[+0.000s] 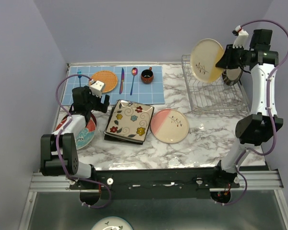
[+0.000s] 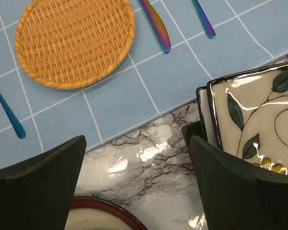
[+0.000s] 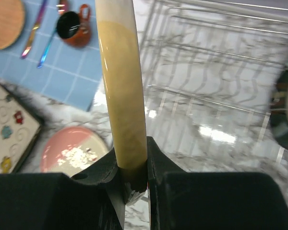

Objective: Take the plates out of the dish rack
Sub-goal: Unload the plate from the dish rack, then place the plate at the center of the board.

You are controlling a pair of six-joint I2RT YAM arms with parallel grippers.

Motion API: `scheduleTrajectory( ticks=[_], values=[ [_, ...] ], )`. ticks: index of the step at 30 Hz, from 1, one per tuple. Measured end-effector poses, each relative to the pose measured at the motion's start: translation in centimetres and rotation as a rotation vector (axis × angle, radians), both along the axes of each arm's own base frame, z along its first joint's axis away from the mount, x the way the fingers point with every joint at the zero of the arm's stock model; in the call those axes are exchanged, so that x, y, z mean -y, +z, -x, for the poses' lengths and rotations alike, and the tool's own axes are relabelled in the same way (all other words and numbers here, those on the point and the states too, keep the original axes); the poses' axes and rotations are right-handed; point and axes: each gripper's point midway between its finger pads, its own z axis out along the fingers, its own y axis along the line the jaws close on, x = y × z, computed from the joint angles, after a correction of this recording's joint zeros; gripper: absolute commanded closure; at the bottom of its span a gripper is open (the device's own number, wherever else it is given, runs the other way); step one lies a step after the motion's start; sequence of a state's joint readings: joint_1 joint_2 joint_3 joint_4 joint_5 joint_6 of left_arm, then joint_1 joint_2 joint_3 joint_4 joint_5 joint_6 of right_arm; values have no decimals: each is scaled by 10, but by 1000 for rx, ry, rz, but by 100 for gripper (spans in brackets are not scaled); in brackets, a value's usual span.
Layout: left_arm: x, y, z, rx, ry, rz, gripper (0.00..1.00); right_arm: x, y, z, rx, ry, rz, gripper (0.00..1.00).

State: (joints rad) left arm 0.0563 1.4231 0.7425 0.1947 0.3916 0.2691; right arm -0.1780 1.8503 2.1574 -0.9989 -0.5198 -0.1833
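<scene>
My right gripper (image 1: 224, 59) is shut on the rim of a round cream plate (image 1: 206, 60) and holds it upright in the air above the left end of the silver wire dish rack (image 1: 213, 93). In the right wrist view the plate (image 3: 122, 81) shows edge-on between my jaws (image 3: 133, 177), with the rack (image 3: 216, 76) below. A dark plate (image 1: 233, 75) stands at the rack's far right. My left gripper (image 1: 98, 102) is open and empty over the marble (image 2: 137, 143), between a red-rimmed plate (image 2: 103, 211) and stacked square flowered plates (image 2: 259, 110).
A pink-and-cream plate (image 1: 169, 125) lies right of the square stack (image 1: 129, 120). The red-rimmed plate (image 1: 84, 128) lies under a teal one at the left. The blue placemat (image 1: 149, 92) holds an orange woven mat (image 1: 104, 81), cutlery and a dark-red cup (image 1: 147, 75).
</scene>
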Motion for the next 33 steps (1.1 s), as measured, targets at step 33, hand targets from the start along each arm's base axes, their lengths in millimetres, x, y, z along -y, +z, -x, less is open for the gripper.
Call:
scheduleTrajectory(
  ticks=[33],
  values=[
    [-8,35,1,71,75,43,1,-105,-129,176,-377,583,-198,99]
  ],
)
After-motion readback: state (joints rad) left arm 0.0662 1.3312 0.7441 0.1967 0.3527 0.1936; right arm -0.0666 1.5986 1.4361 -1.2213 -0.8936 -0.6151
